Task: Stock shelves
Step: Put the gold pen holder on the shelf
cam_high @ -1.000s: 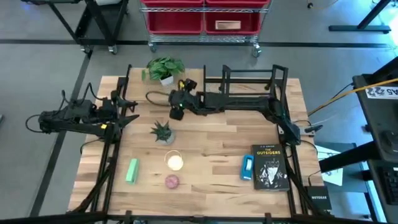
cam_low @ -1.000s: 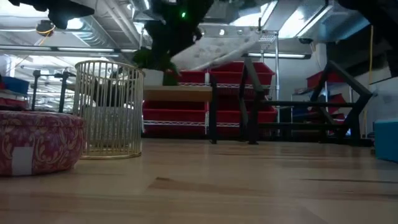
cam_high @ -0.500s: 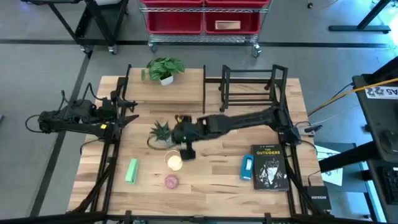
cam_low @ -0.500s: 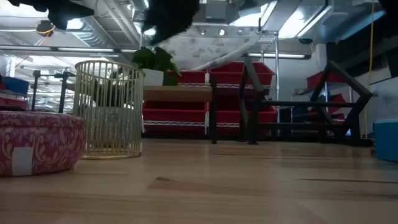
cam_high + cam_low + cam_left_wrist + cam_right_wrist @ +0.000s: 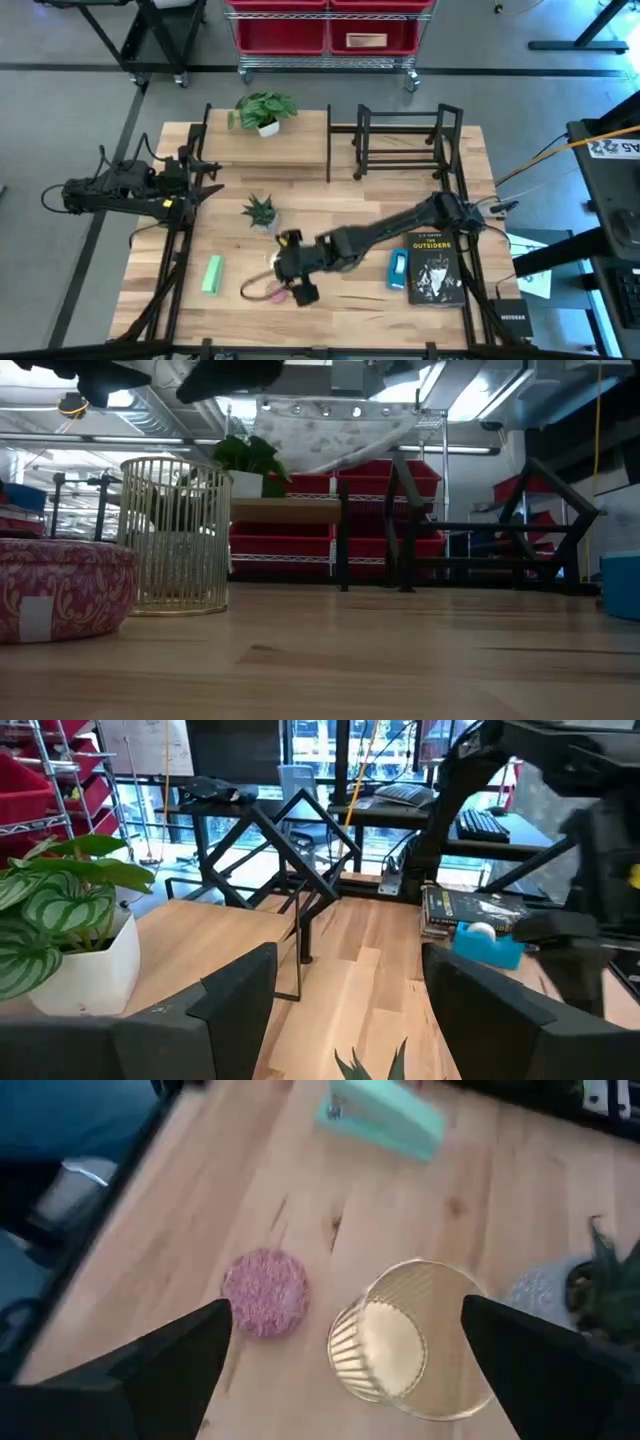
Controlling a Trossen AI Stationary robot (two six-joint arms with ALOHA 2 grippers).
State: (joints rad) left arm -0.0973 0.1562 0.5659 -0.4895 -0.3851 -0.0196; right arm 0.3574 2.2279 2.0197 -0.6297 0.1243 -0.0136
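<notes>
The wood-topped shelf [image 5: 285, 145] stands at the table's far side with a potted plant [image 5: 262, 108] on its top. The black rack [image 5: 400, 140] stands to its right. My right gripper [image 5: 288, 272] hangs open over a gold wire basket [image 5: 410, 1342] and a pink round box [image 5: 265, 1290], touching neither. In the low view the basket [image 5: 175, 535] and the box [image 5: 60, 595] stand on the table. My left gripper [image 5: 205, 190] waits open at the table's left, its fingers [image 5: 240, 990] with nothing between them.
A small succulent [image 5: 260, 212] stands left of the table's middle. A green stapler [image 5: 212, 274] lies near the left front. A book [image 5: 435, 268] and a blue object [image 5: 398, 268] lie at the right front. A cart with red bins [image 5: 325, 30] stands beyond the table.
My right gripper has swept from beside the wood-topped shelf toward the table's near edge, passing the succulent, and now hangs over the gold basket and the pink box. Nothing on the table has shifted.
</notes>
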